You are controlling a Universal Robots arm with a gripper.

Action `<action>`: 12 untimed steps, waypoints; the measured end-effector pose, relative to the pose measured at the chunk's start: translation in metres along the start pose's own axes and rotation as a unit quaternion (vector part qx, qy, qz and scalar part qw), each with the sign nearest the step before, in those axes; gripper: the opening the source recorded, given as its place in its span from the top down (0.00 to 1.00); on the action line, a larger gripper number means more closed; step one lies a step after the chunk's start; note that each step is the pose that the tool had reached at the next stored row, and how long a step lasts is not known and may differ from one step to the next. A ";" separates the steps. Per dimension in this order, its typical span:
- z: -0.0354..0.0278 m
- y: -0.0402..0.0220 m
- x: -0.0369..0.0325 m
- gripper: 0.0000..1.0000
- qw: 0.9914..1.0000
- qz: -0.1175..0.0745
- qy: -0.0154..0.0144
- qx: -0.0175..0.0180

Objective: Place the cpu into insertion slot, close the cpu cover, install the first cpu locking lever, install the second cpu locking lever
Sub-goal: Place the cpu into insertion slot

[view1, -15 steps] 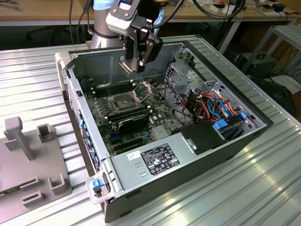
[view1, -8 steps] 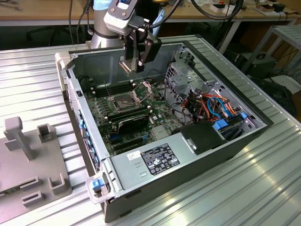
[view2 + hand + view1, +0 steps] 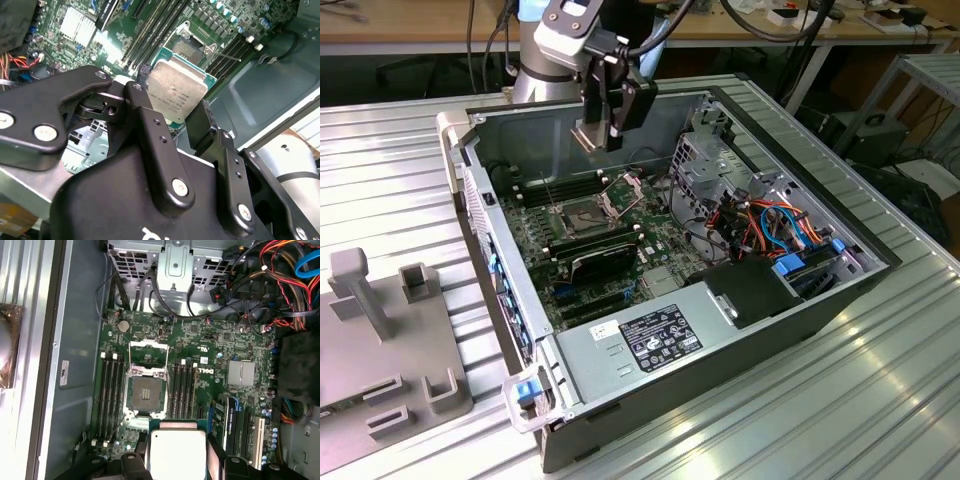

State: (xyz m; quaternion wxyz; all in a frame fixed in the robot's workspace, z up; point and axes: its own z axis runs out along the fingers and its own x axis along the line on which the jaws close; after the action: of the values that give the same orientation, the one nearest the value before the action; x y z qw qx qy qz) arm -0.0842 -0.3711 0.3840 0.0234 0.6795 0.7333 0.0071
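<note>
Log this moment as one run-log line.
gripper: shut on cpu | cpu: held above motherboard, not seated | insertion slot: empty | cpu cover: raised open

Setting: robotics lab or test workshop. An opened desktop computer case [image 3: 740, 375] lies on a ribbed aluminium worktable [image 3: 880, 400], with a robot arm [image 3: 535, 65] mounted at its far side. Grey jig block [image 3: 370, 350] sits near, at the exterior view's left. Wooden benches [image 3: 410, 25] and a metal rack [image 3: 925, 75] stand beyond.
</note>
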 end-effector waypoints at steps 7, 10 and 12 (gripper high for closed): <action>0.0016 0.0027 0.0020 0.45 0.999 0.047 -0.002 0.001; 0.0032 0.0066 0.0040 0.45 0.998 0.060 -0.004 0.002; 0.0044 0.0082 0.0050 0.45 0.998 0.066 -0.004 0.002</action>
State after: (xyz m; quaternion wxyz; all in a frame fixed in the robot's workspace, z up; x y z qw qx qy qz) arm -0.0763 -0.3655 0.3799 0.0250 0.7265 0.6867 0.0044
